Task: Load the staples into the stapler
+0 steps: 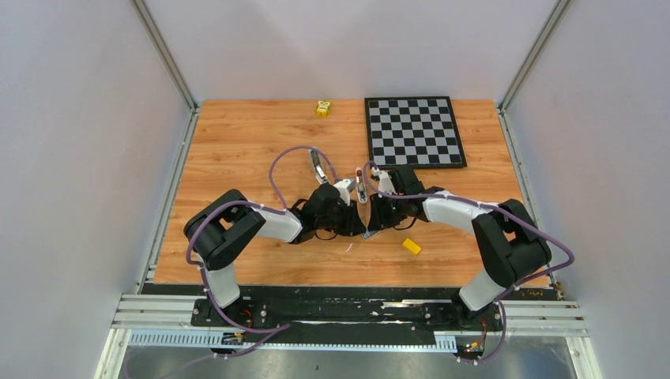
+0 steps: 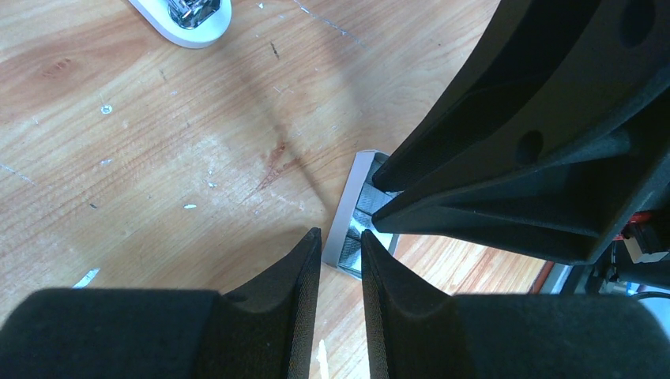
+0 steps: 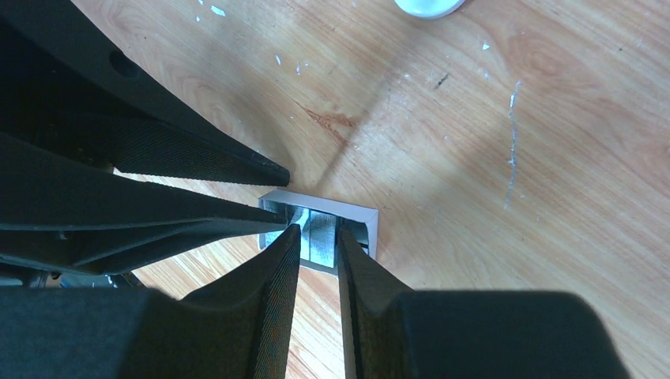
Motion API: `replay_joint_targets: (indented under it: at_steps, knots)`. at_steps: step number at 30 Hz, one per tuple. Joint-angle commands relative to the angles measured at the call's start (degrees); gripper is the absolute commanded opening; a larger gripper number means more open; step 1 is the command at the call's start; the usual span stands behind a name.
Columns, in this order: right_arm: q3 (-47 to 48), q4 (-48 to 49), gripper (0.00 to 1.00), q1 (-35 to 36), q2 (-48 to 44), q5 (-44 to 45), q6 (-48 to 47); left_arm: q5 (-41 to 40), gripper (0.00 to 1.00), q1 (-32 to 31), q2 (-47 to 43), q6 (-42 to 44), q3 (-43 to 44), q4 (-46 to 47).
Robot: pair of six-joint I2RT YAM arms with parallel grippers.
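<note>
Two claws crowd the tray (image 3: 357,215) at the table's (image 1: 237,158) 6 o'clock. The left claw (image 2: 341,249) is narrowly parted, grip unclear. The right claw (image 3: 318,241), straddling the staples (image 3: 321,223), should lift them level, slowly.

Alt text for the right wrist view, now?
The right gripper straddles the silvery staples in a small grey tray on the wooden table. The left gripper reaches the tray from the left; a white object shows at the top edge.
</note>
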Motion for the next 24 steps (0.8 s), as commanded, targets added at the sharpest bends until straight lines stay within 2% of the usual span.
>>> replay_joint_targets:
  at_steps: [1, 11, 24]
  knots:
    - [1.08, 0.75, 0.27, 0.76, 1.57, -1.66, -0.47, -0.59, 0.27, -0.56, 1.61, 1.43, 0.65, -2.63]
    - [1.03, 1.29, 0.27, 0.74, -2.26, -3.44, 0.28, -0.69, 0.27, -0.56, 2.14, 1.49, 0.65, -2.43]
    - [0.72, -1.11, 0.24, 0.99, -4.16, 1.96, -1.02, -0.85, 0.27, -0.63, 1.80, 1.63, 0.30, -2.35]
